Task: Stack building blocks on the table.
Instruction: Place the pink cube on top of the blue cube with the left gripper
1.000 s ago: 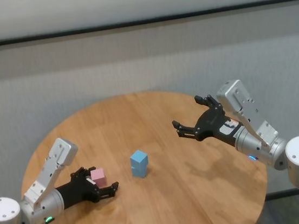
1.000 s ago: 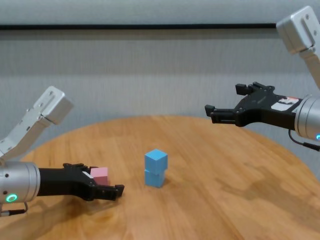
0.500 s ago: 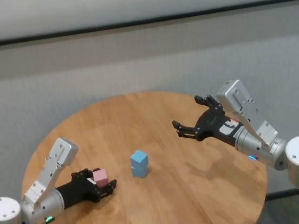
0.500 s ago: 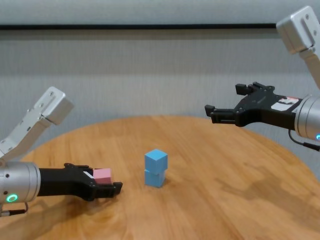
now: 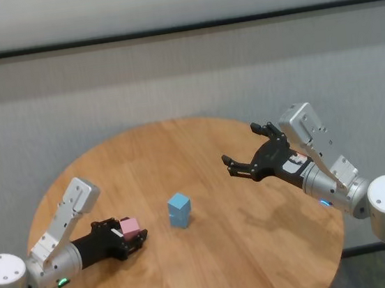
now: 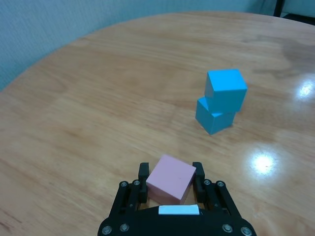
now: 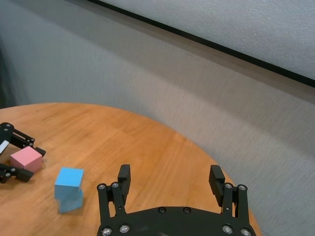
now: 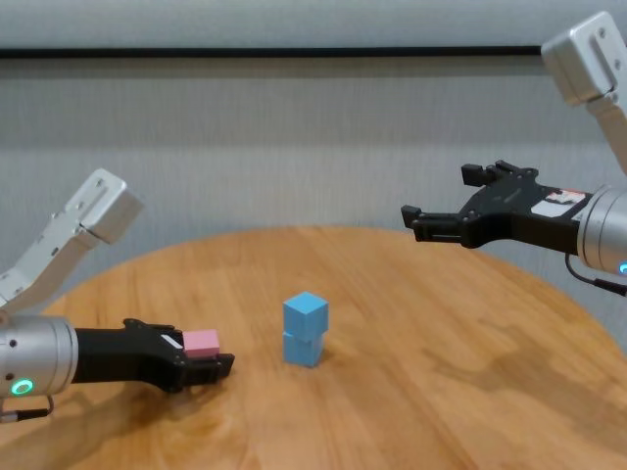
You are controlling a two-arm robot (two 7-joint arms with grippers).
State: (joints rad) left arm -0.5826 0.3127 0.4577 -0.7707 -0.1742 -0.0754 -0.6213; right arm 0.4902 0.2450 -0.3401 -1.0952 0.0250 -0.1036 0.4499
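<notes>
My left hand point(image 5: 128, 237) sits low in the lower left of the head view, just above the large round bench with its light-brown wood-grain top point(image 5: 199, 143). Its black fingers point(image 6: 199, 178) are closed on the small matte pink cube point(image 5: 129, 227), one pad pressed to each side of it. In the left wrist view the pink cube point(image 6: 171, 178) sits at the bottom centre of the frame, clamped between the two pads, its top face turned slightly askew to the hand. Whether it rests on the bench or is just clear of it, I cannot tell.

The two small matte light-blue cubes point(image 5: 179, 210) stand stacked near the middle of the head frame, to the right of my left hand and apart from it. In the chest view the upper blue cube point(image 8: 307, 313) sits on the lower blue cube point(image 8: 302, 348), twisted a little so their edges do not line up.

My right hand point(image 5: 251, 153) hangs in the air in the right half of the head frame, well above the bench and well apart from the stack. Its fingers are spread wide and hold nothing, as the right wrist view shows.
</notes>
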